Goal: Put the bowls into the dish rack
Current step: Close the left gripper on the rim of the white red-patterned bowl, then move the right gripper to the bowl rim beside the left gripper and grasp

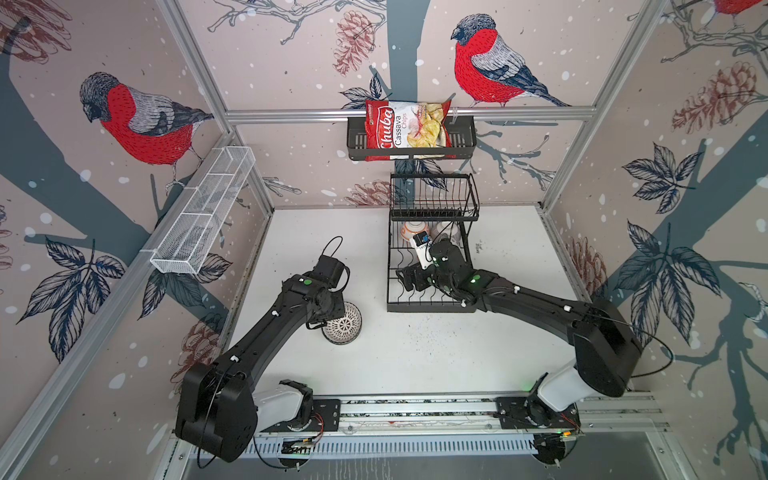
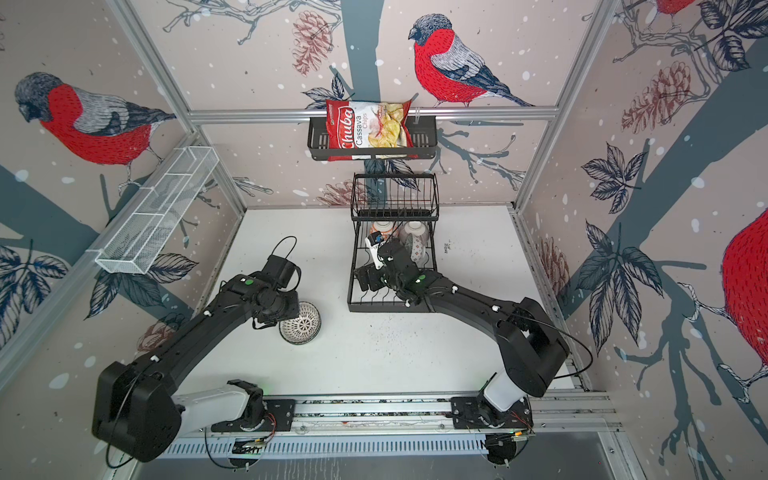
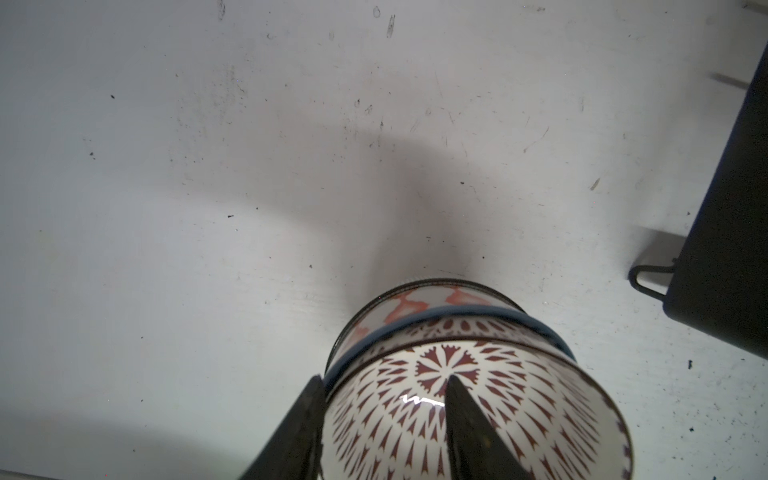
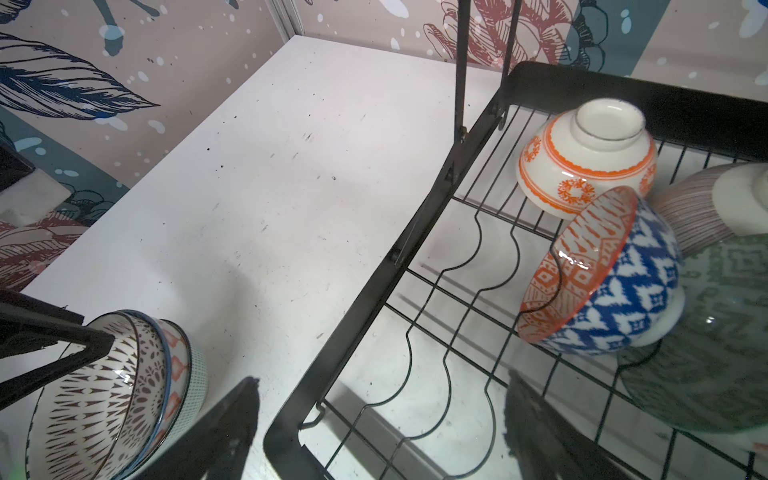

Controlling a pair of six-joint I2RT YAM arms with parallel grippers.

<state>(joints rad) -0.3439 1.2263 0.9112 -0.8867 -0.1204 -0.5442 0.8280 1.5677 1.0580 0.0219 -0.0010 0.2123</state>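
Left wrist view: left gripper part-spread, straddling the rim of the top bowl in a nested stack of three on the table, one finger inside, one outside. Right wrist view: right gripper spread wide, empty, over the dish rack edge. Lower tier holds the orange floral bowl, blue-white bowl, brown-grey striped bowl and grey-green bowl.

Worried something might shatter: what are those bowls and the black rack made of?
The bowls look like glazed ceramic: glossy, with bright glare spots, painted patterns and plain white foot rings. The rack seems to be metal wire on a flat-bar frame, coated matte black; the coating could be paint or plastic.
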